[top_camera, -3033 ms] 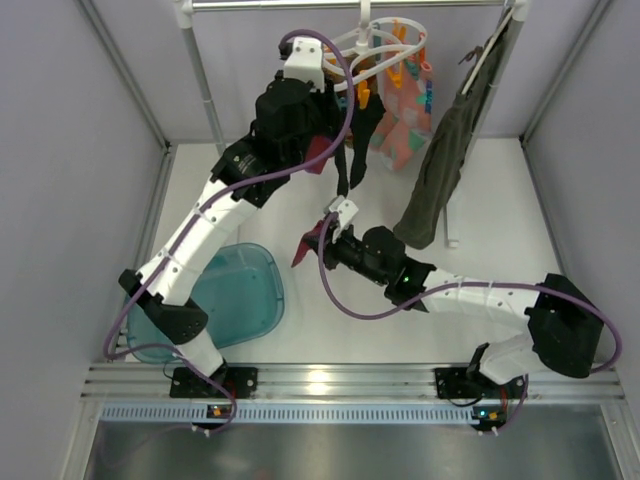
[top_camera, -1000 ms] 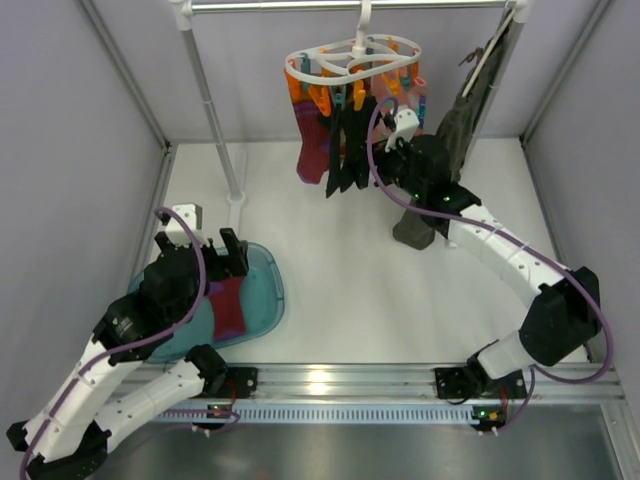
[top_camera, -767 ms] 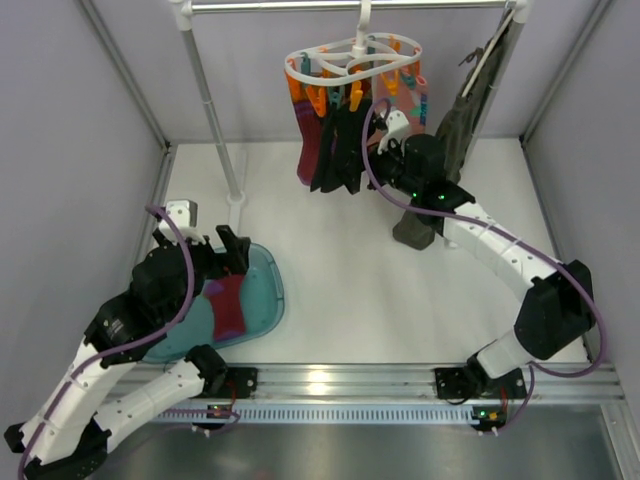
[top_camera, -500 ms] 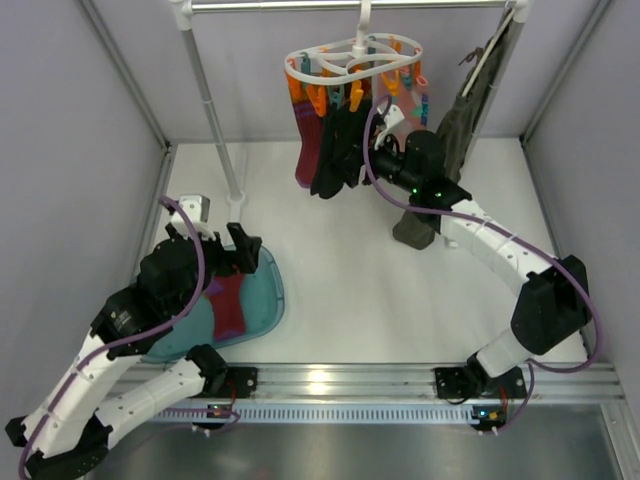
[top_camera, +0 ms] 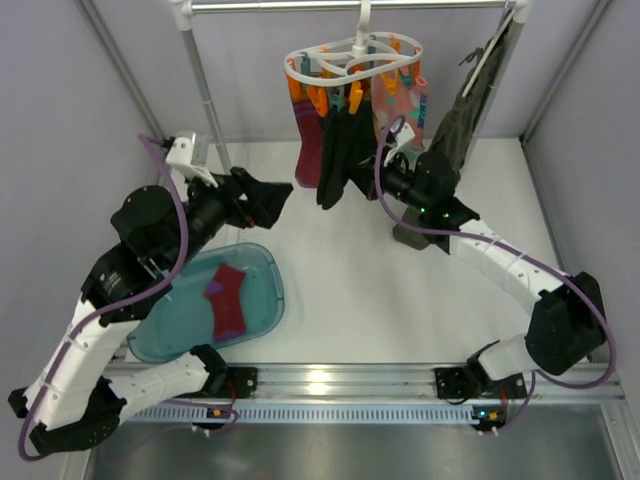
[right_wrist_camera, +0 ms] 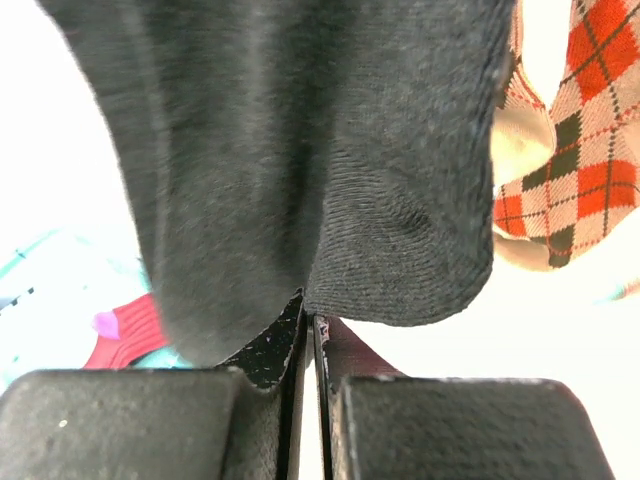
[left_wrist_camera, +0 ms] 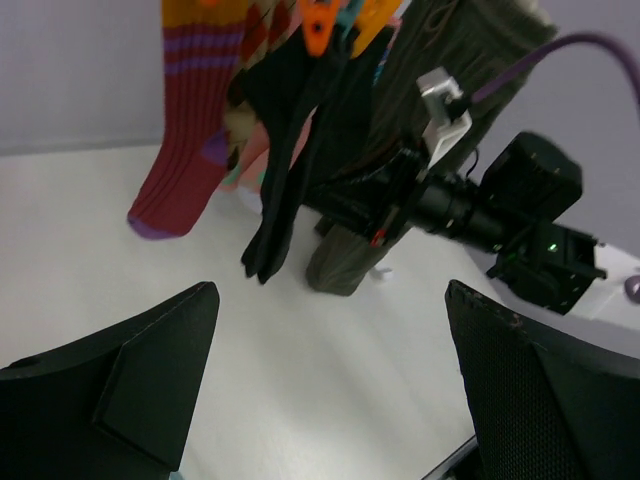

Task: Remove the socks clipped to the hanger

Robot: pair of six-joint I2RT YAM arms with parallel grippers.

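Note:
The white hanger (top_camera: 352, 55) with orange and teal clips hangs from the top rail. A maroon sock (top_camera: 309, 150), a black sock (top_camera: 338, 160) and a pink patterned sock (top_camera: 402, 98) are clipped to it. My right gripper (top_camera: 380, 168) is shut, pinching the black sock's lower edge (right_wrist_camera: 300, 150) at its fingertips (right_wrist_camera: 262, 350). The patterned sock (right_wrist_camera: 572, 150) hangs behind it. My left gripper (top_camera: 277, 196) is wide open and empty, in the air left of the maroon sock (left_wrist_camera: 185, 150) and the black sock (left_wrist_camera: 285, 170). Another maroon sock (top_camera: 227, 300) lies in the teal basin (top_camera: 265, 265).
A long dark olive garment (top_camera: 455, 130) hangs on a slim hanger at the right, its end on the table behind my right arm. A rail post (top_camera: 205, 85) stands behind my left arm. Grey walls close in both sides.
My left arm has moved away from the basin, leaving the maroon sock there, and swung toward the hanger. My right gripper has moved slightly up at the black sock.

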